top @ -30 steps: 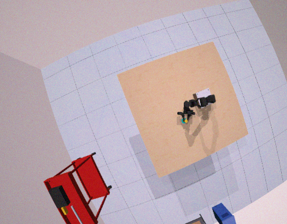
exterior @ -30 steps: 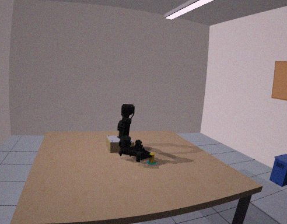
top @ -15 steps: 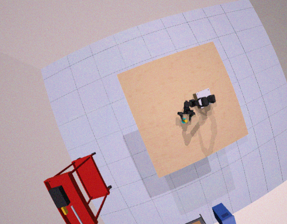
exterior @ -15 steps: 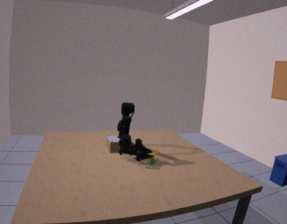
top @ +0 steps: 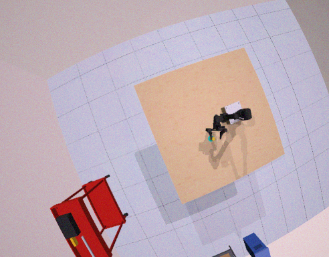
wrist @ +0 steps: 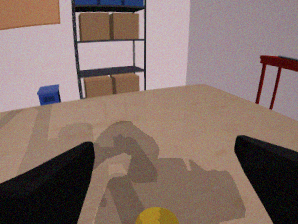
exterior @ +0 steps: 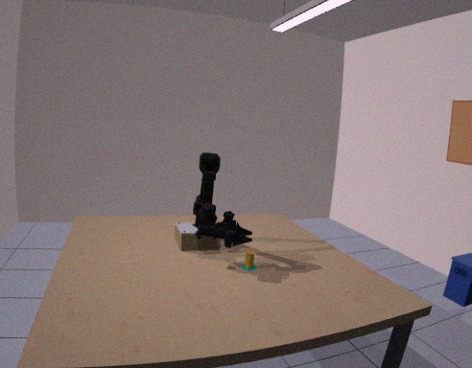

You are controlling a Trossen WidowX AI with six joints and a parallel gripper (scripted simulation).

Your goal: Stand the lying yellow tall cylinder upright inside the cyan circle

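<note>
Your yellow cylinder stands upright on the cyan circle, near the middle of the table, so the placing looks done and only the retreat seems left. It stands on its own because nothing touches it. The gripper hangs just behind it on the far side, raised above its top, fingers spread wide and holding nothing. In the wrist view you see the cylinder low between them, apart from both.
</note>
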